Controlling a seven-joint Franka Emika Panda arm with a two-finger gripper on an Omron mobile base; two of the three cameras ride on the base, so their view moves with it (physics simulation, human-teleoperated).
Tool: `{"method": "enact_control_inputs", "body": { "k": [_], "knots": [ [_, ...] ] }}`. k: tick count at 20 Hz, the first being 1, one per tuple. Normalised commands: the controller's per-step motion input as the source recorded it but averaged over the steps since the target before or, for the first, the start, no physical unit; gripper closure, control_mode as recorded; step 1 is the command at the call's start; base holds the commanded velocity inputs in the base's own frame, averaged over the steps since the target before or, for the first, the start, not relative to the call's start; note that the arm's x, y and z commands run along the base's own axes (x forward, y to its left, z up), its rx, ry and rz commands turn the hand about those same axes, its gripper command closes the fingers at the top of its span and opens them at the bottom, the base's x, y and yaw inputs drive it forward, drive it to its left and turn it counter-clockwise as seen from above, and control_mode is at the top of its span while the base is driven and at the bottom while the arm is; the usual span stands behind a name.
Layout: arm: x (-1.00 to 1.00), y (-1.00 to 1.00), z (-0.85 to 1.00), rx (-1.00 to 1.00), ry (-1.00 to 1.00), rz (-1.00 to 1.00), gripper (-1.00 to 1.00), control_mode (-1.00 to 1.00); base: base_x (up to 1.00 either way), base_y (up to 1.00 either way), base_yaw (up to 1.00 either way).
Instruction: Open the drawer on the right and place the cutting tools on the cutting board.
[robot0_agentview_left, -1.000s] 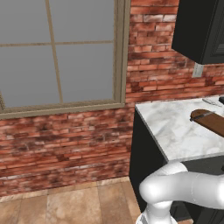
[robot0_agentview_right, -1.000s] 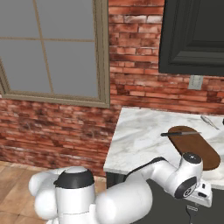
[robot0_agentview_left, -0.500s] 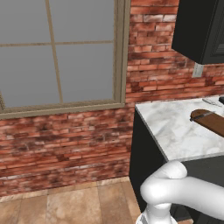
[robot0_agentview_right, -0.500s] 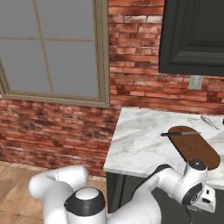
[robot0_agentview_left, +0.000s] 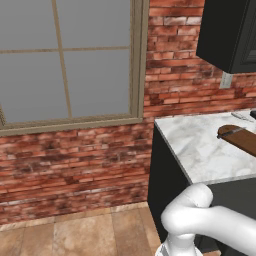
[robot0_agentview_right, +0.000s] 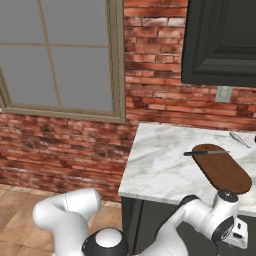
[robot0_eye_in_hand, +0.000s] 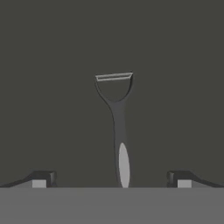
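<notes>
A: Counter (robot0_agentview_right: 165, 165), marble, carries the cutting board (robot0_agentview_right: 222, 167); one knife (robot0_agentview_right: 205, 152) lies across its far rounded end, handle hanging off onto the marble. A second slim tool (robot0_agentview_right: 239, 139) sits on the marble just beyond the board.

B: Step?

A: Picking from the drawer, I'd say. Hand view has a peeler (robot0_eye_in_hand: 117, 127) on the dark drawer floor (robot0_eye_in_hand: 52, 87), centred between the fingertips.

B: End effector (robot0_eye_in_hand: 112, 178)?

A: Spread wide, released, grasping nothing. Next: drop straight down, clench on the handle.

B: Writing?

A: None readable.
</notes>
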Motion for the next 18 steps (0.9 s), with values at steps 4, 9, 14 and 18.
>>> {"method": "enact_control_inputs", "body": {
  "k": [4, 9, 14, 18],
  "knots": [
    [0.00, -0.08, -0.29, 0.00, 0.00, 0.00, -1.00, -1.00, 0.00, 0.00, 0.00],
    [0.00, -0.06, -0.30, 0.00, 0.00, 0.00, -1.00, -1.00, 0.00, 0.00, 0.00],
    [0.02, -0.07, -0.27, 0.00, 0.00, 0.00, -1.00, -1.00, 0.00, 0.00, 0.00],
    [0.06, -0.07, -0.23, 0.00, 0.00, 0.00, -1.00, -1.00, 0.00, 0.00, 0.00]
  ]
}}
